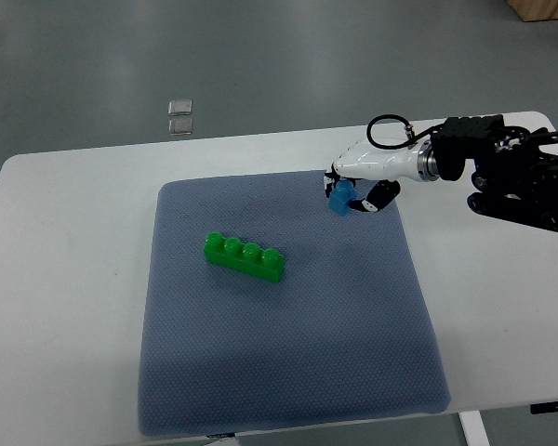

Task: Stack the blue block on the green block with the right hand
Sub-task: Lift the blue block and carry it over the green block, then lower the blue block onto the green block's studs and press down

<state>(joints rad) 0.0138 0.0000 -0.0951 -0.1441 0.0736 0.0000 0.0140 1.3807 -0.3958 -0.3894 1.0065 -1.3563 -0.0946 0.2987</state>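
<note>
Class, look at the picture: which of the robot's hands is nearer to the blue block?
Right. The right hand is closed around the blue block at the mat's far right edge. The left hand is not in view.

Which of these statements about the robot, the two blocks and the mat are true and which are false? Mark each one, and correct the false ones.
1. The right robot hand grips the blue block. True.
2. The blue block sits on the green block. False: they are apart, and the blue one is at the mat's far right part.
3. The green block shows four studs. True.
4. The green block lies off the grey mat. False: it lies on it.
5. The left robot hand works beside the green block. False: no left robot hand shows.
</note>
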